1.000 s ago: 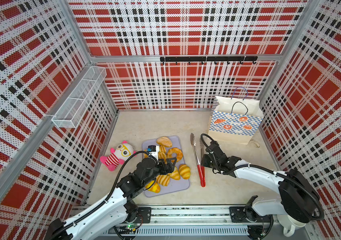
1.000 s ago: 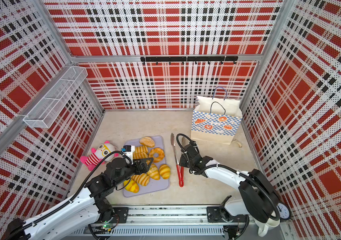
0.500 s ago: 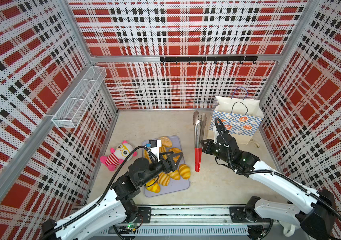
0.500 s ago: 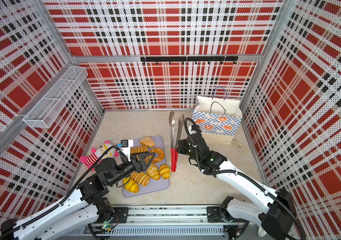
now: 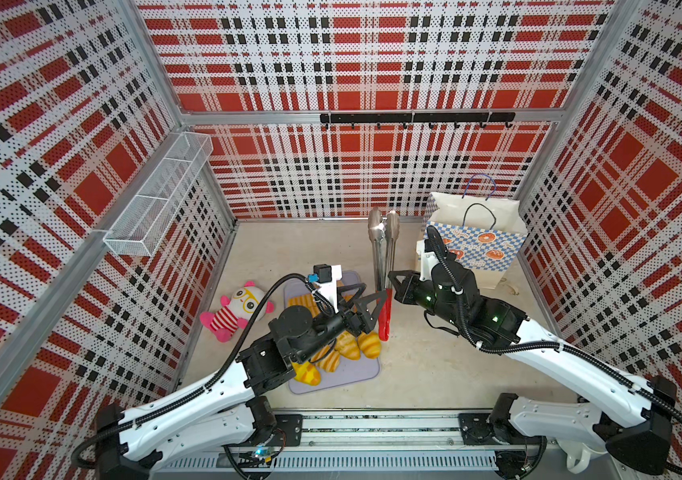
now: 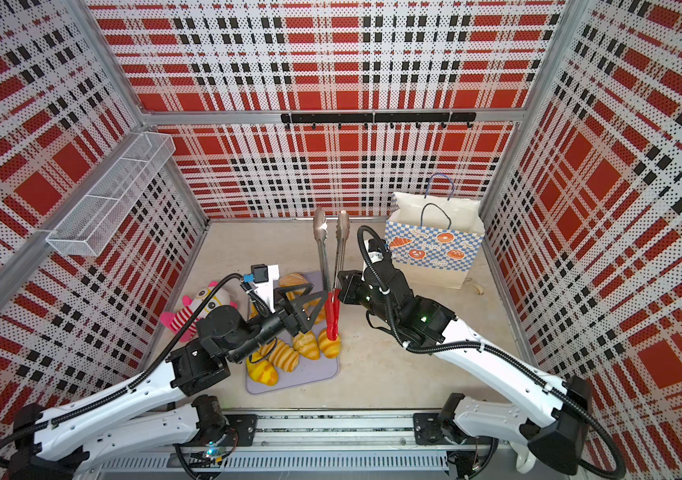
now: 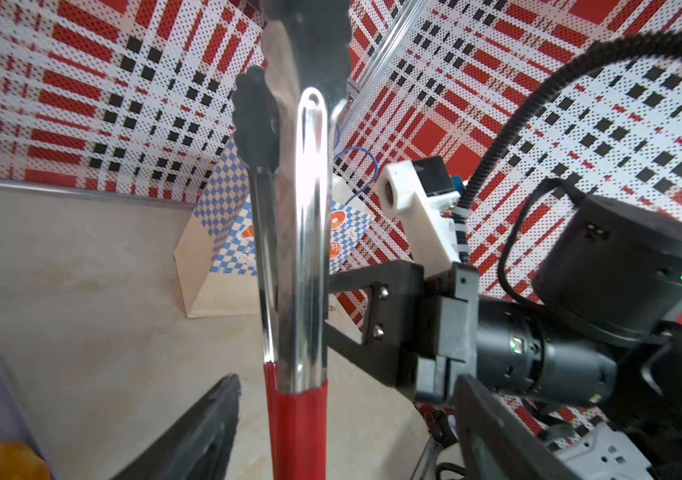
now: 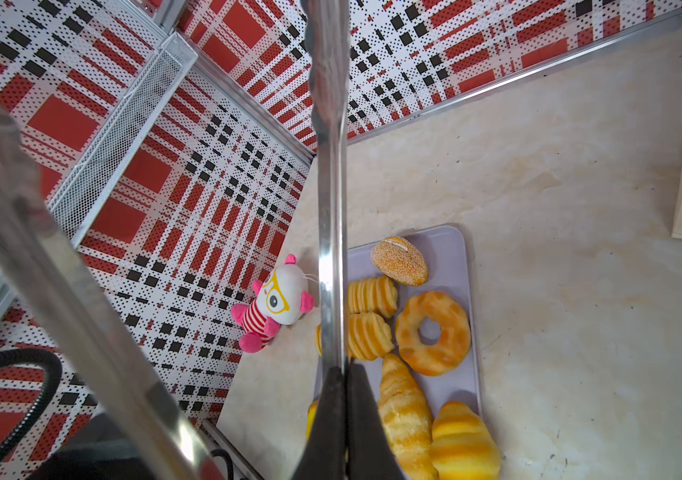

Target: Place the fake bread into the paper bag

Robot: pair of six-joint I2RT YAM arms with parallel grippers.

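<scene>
On the lilac tray (image 5: 358,372), toward the front of the counter (image 5: 435,374), lies every piece of fake bread (image 5: 348,345) that we can find. From the right wrist view we count a seeded bun (image 8: 399,261), two ridged loaves (image 8: 372,296), a ring donut (image 8: 433,332) and two croissants (image 8: 406,411), with a further yellow piece half hidden behind the fingers. In both top views the left arm covers part of the pile. The paper bag (image 5: 476,249) stands upright and open-mouthed in the back right corner, well apart from the tray. What we see of its white inside shows no bread, though its bottom is out of sight. So we judge that nothing has been bagged yet, and the whole transfer is left to do.

What is in hand is the tool. The right gripper (image 5: 390,276) has its fingers (image 8: 322,436) pressed together on one steel arm of the kitchen tongs (image 5: 377,253). It holds them upright off the counter, by the tray's edge on the side toward the bag, scalloped tips up and red handle (image 6: 332,311) down. The left gripper (image 5: 374,289) has its fingers (image 7: 206,428) spread, one on each side of the red handle, and we see no contact between them and it. We read this as a handover or regrip of the tongs, a preparation before the first bread is lifted. The pink-striped plush doll (image 5: 239,307) lies beside the tray and has no part in the job.
</scene>
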